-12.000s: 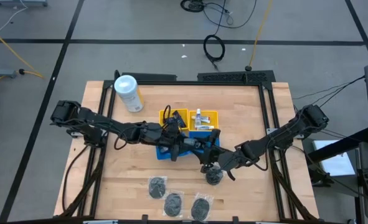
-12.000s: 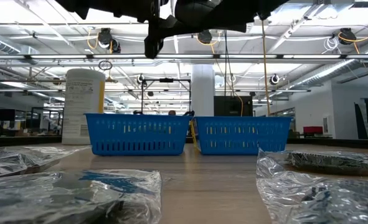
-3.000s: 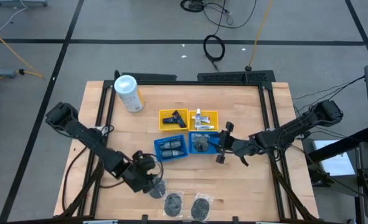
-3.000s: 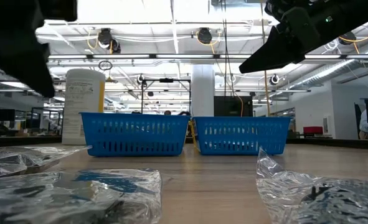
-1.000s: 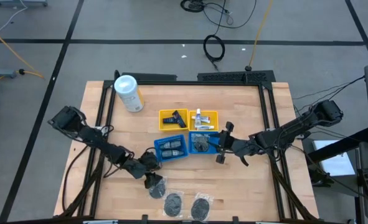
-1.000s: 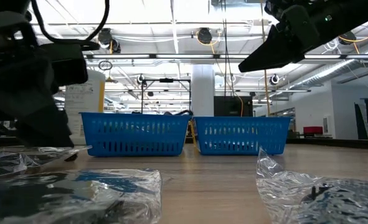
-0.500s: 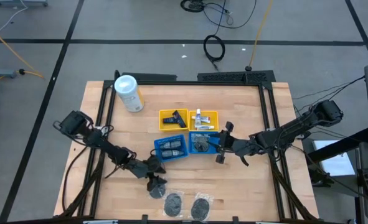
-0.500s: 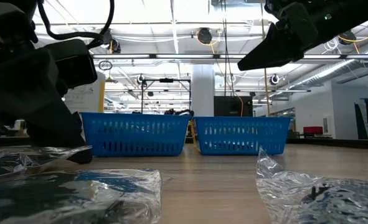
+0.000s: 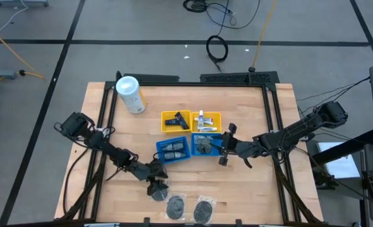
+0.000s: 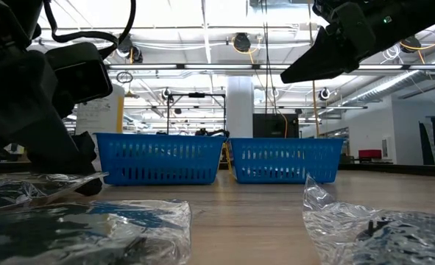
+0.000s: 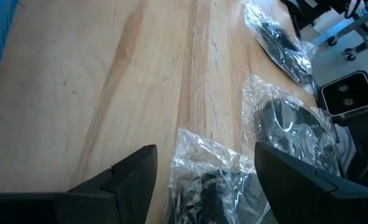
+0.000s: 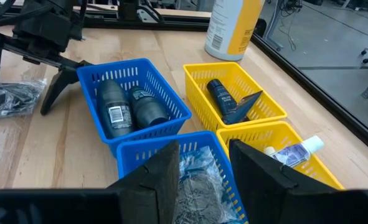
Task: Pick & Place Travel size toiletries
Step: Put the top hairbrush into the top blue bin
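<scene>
Two trays (image 12: 134,93) were blue and two (image 12: 233,93) yellow. The canister (image 9: 129,94) was white with a yellow label. Clear-wrapped pieces (image 11: 289,134) looked dark grey, perhaps black. The table (image 9: 249,113) was pale wood.

From above, my left gripper (image 9: 156,187) reaches down toward the near edge of the wooden table (image 9: 249,189), its fingers spread over the leftmost clear-wrapped grey piece (image 9: 159,192); two more wrapped grey pieces (image 9: 175,205) and (image 9: 203,208) lie in a row just beside it; my right gripper (image 9: 223,146) hangs beside the right blue tray (image 9: 206,145), which holds a grey wrapped piece; the left blue tray (image 9: 173,149) holds dark items; behind them sit two yellow trays, the left one (image 9: 175,121) with small black pieces, the right one (image 9: 206,120) with small white tubes; a white canister with a yellow label (image 9: 130,94) stands near the far left corner.
</scene>
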